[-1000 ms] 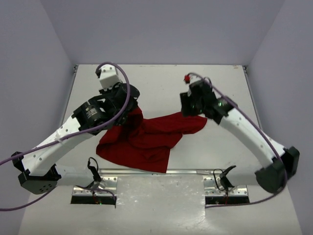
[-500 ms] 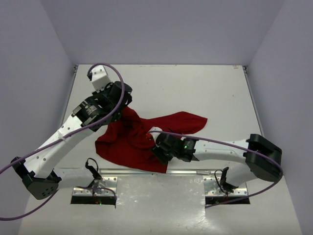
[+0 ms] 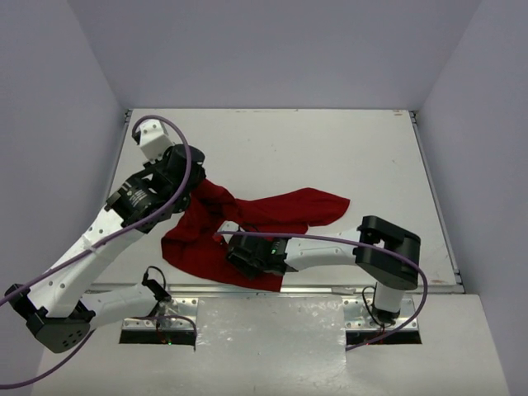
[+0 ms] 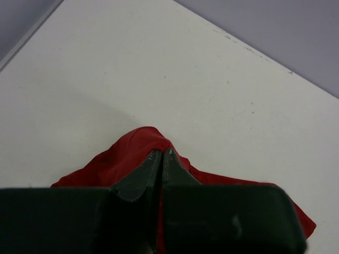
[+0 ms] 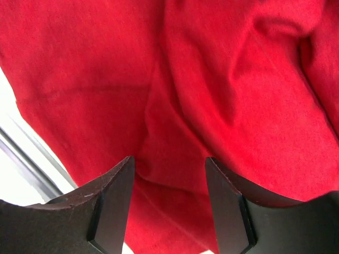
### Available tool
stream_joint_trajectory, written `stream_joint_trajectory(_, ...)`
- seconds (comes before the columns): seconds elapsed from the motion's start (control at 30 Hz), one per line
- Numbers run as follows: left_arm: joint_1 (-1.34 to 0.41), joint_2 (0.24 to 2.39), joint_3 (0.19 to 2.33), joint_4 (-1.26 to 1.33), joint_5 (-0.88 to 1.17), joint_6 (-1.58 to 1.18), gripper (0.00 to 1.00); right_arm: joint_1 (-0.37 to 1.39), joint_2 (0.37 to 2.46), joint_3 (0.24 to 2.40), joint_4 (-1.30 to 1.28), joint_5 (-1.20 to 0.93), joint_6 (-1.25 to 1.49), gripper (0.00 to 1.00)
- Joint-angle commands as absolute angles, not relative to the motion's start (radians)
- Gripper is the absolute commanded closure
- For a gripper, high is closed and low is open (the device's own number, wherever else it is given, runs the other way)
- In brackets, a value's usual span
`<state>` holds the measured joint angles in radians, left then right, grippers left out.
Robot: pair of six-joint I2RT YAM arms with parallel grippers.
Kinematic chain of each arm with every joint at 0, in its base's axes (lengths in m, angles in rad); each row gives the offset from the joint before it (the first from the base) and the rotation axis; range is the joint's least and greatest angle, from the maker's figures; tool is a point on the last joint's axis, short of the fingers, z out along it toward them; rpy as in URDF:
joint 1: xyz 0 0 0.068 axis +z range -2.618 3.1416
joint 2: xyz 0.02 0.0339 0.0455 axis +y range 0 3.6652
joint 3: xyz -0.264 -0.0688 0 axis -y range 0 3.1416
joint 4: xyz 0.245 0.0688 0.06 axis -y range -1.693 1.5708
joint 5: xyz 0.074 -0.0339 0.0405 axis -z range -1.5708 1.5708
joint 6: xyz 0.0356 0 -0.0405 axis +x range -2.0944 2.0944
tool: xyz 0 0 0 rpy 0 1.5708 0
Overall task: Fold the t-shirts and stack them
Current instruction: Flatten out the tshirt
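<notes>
The dark red t-shirt point(image 3: 276, 216) is seen crumpled on the near-left part of the table point(image 3: 330, 148); no fold is made and no stack begun, so nearly all the task is judged outstanding; a raised peak of cloth is pinched by the left gripper point(image 4: 161, 154); the right gripper point(image 5: 169, 161) is spread wide over the shirt's near edge, nothing grasped.

Red t-shirt point(image 5: 212, 79) was soft matt cloth w/ fine fuzzy nap, creased. Bench point(image 3: 330, 148) was smooth matt white, faintly specked. Left hand point(image 4: 161, 159) & right hand point(image 5: 169, 161) looked dark matt plastic. Near-edge rail point(image 3: 330, 289) was bare dull metal.
</notes>
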<state>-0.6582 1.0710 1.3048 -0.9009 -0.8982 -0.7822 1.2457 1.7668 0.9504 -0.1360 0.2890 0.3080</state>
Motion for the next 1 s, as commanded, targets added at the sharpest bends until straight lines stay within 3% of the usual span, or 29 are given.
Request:
stream_joint_trajectory(0.0, -0.646, 1.039, 1.295, -0.85, -0.882, -0.767, 1.0, 1.247, 1.793, 1.029, -0.115, 0.316, 0.285, 0.43)
stream_joint_trajectory(0.47, -0.634, 1.019, 1.253, -0.835, -0.874, -0.752, 1.0, 1.247, 1.809, 1.014, -0.127, 0.282, 0.356, 0.47)
stream_joint_trajectory(0.53, -0.63, 1.019, 1.25, -0.831, -0.868, -0.752, 1.0, 1.249, 1.827, 1.019, -0.141, 0.282, 0.35, 0.52)
stream_joint_trajectory(0.63, -0.627, 1.02, 1.247, -0.828, -0.867, -0.75, 1.0, 1.258, 1.839, 1.022, -0.152, 0.288, 0.344, 0.69)
stream_joint_trajectory(0.77, -0.62, 1.02, 1.252, -0.828, -0.864, -0.742, 1.0, 1.261, 1.822, 1.016, -0.155, 0.316, 0.345, 0.77)
stream_joint_trajectory(0.9, -0.615, 1.022, 1.255, -0.828, -0.861, -0.738, 1.0, 1.261, 1.792, 1.014, -0.169, 0.328, 0.344, 0.96)
stream_joint_trajectory(0.97, -0.615, 1.02, 1.258, -0.828, -0.859, -0.73, 1.0, 1.262, 1.746, 1.006, -0.176, 0.347, 0.348, 0.99)
